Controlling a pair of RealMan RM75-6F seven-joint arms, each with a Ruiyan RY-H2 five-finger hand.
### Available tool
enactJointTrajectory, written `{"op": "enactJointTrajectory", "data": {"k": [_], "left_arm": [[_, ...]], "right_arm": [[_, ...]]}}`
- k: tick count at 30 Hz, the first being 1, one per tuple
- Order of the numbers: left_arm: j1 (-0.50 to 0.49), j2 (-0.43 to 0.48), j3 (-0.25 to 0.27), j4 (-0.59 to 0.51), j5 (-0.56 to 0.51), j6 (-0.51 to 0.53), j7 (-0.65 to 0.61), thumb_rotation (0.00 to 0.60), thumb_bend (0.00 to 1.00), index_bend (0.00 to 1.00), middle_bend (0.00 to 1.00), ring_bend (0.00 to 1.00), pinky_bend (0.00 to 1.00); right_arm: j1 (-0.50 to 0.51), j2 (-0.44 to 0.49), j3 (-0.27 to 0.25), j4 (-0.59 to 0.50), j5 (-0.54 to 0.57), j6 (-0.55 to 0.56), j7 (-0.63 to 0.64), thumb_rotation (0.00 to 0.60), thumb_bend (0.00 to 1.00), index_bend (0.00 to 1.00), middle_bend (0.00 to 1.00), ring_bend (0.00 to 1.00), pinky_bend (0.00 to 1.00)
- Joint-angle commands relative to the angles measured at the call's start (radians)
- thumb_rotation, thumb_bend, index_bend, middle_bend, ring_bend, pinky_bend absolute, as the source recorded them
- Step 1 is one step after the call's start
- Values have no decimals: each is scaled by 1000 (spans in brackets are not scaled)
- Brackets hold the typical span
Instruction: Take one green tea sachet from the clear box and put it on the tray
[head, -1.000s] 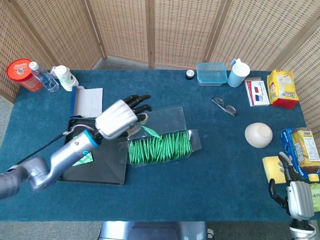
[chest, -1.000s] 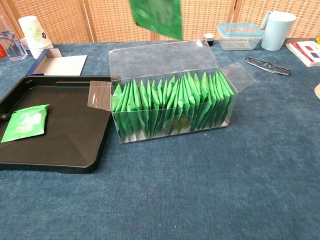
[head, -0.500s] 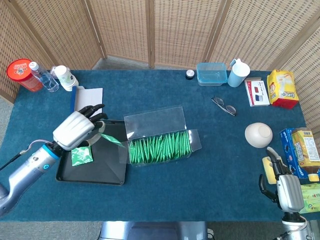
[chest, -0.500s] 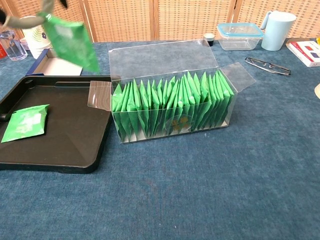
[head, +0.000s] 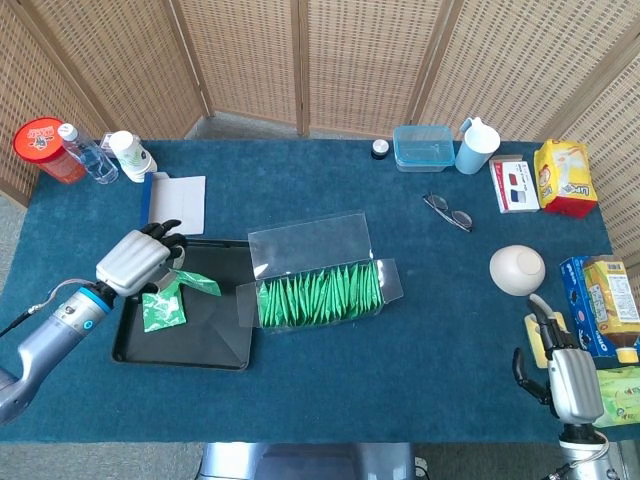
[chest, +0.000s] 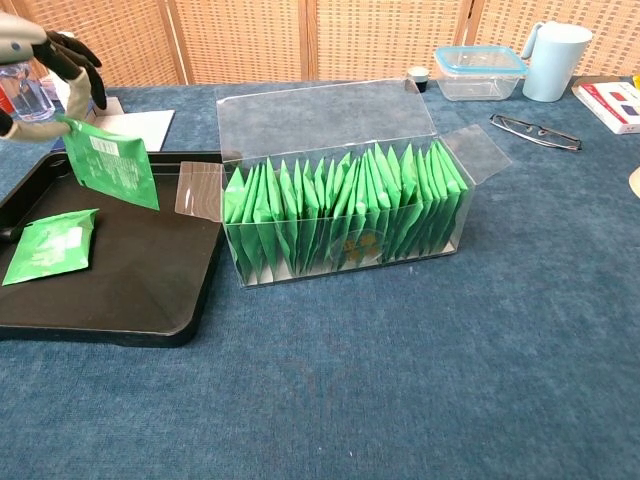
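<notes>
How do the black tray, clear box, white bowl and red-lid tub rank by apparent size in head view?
1. Black tray and clear box: too close to rank.
2. White bowl
3. Red-lid tub: similar to the bowl, so unsure.

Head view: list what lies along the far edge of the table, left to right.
Red lidded tub → water bottle → white paper cups → small dark cap → clear lidded container → pale blue pitcher → red and white box → yellow bag.
</notes>
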Motion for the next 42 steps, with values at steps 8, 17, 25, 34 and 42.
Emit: {"op": "enactJointTrajectory", "data": {"k": [8,17,25,34,42], "left_arm": [[-12,-36,-27,24,-25,-35,18,557,410,292,159,21,202],[90,61,-50,-84,-46,122,2,467,408,241,144,16,202],[279,195,16,-223,-53,294,30,465,406,241,144,18,203],[516,247,115,-265,-33,494,19,465,406,242,144,24,203],[666,219,147,-226,-19,619,-19,466,406,250,145,36,202]], "right_arm": [[0,0,0,-1,4,5,1,147,583,56,109,230,314],[32,37,32,8,6,-9,6,147,583,56,105,210,280],[108,98,64,-5,36,-118,-22,148,583,45,103,191,260],[158,123,82,-14,62,-179,-180,147,584,36,81,162,225],[164,110,55,-56,40,-180,-383,147,583,41,81,143,202]]}}
